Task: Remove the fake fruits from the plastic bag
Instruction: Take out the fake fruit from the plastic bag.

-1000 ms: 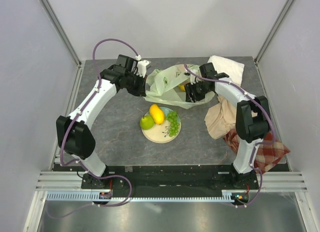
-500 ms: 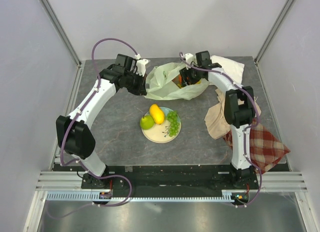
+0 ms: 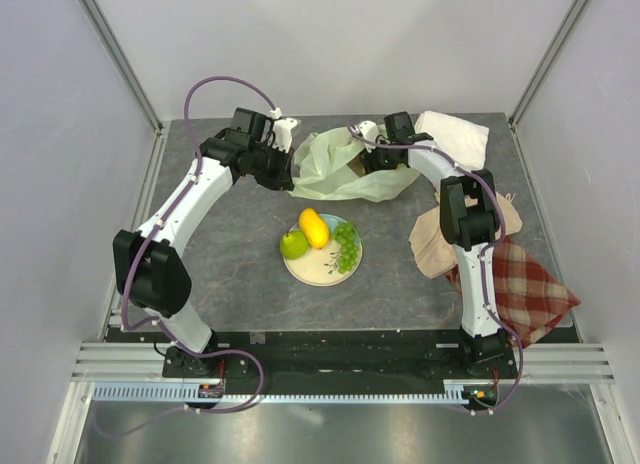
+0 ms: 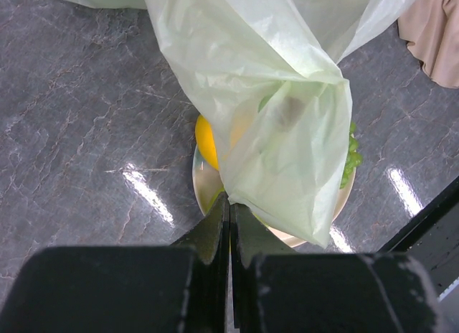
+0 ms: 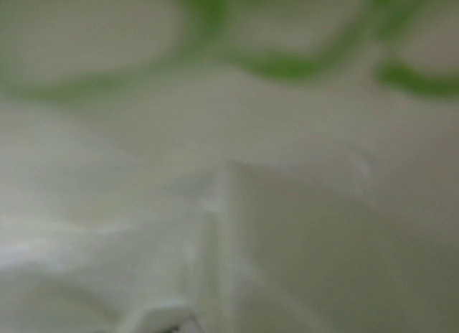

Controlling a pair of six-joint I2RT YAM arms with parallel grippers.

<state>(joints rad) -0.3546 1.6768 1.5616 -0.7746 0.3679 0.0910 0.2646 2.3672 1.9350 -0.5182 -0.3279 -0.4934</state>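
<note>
Left end effector [image 3: 284,171]: sits in the upper centre-left of the overhead view, at the left edge of the plastic bag [image 3: 335,169]. In the left wrist view the end effector [image 4: 229,206] has its two fingers pressed together on a fold of the bag [image 4: 272,96], and the film hangs from that pinch point in a bunched drape.

Right end effector [image 3: 372,161]: sits at the upper centre of the overhead view, pushed into the right side of the bag. The right wrist view is filled with blurred pale-green film [image 5: 229,204]. No fingers are visible, so I cannot tell if they are apart or together.

Bag: lies crumpled on the grey desk [image 3: 230,244] between the two end effectors, above the plate [image 3: 310,277] in the frame.

Plate: centre of the overhead view, clear of the bag. It carries a green apple [image 3: 293,245], a yellow mango [image 3: 314,227] and green grapes [image 3: 346,246], which are close together. In the left wrist view the mango [image 4: 206,141] and grapes [image 4: 351,161] show at either side of the hanging film.

A dark blur shows through the film in the left wrist view; it cannot be identified.

Right side of the overhead view: white cloth [image 3: 455,134] at the top, beige cloth [image 3: 435,239] below it, plaid cloth [image 3: 530,294] lowest.
</note>
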